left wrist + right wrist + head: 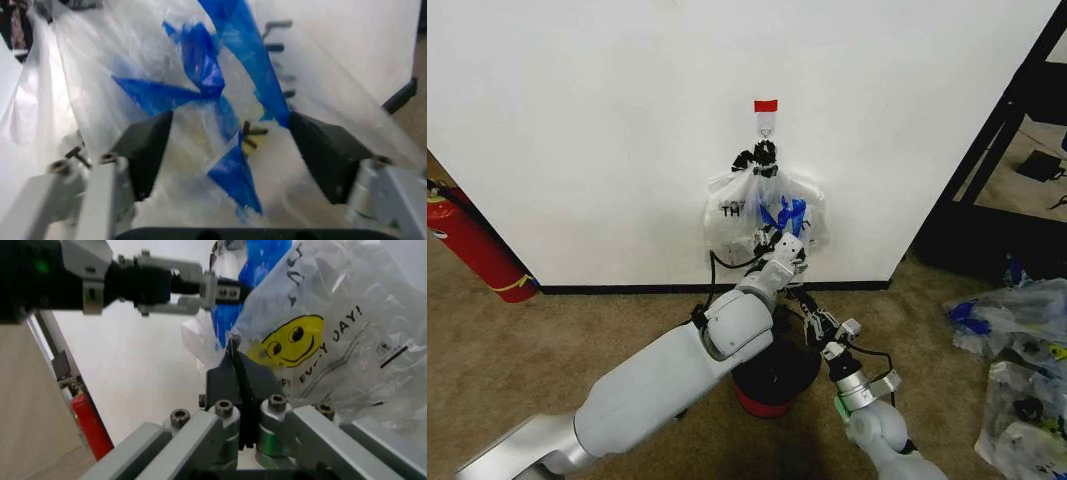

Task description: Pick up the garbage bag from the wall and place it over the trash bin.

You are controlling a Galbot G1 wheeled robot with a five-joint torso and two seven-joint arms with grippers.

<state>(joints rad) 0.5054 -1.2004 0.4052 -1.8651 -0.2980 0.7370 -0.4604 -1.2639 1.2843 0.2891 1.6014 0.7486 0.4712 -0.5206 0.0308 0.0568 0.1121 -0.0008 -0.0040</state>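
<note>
Left to right in the head view: red fire extinguisher (pixel 472 245) stands against the wall (pixel 577 120) at its far left, by the baseboard; not a task item.

Centre: the garbage bag (pixel 737 215) hangs off the hook (pixel 766 124) under the red tape strip (pixel 766 105), bunched handles on the hook, body flat on the wall just above the baseboard. It hasn't been lifted off yet.

Left gripper (pixel 789 248) is up at the bag's lower right part. In the left wrist view the jaws stand wide, with bag film and blue handle strips (pixel 207 80) between the pads (pixel 150 145), nothing pinched. Step in hand looks like the grasp on the bag, approach done, closing not done.

Trash bin (pixel 772 385) sits on the carpet directly under the bag, close to the wall, partly hidden behind the left arm's elbow.

Right gripper (pixel 824 330) is lower, just right of the bin and below the bag. In its wrist view the fingers (pixel 240 385) are pinched on the bag's film, and the smiley print is just beside them.

Far right: a pile of similar bags (pixel 1017 370) on the floor, well apart.

Next move, my read: close on a real fold of film, not a single slippery layer, then lift up and away so the handles clear the hook. The film is thin and could tear if pulled straight down.
</note>
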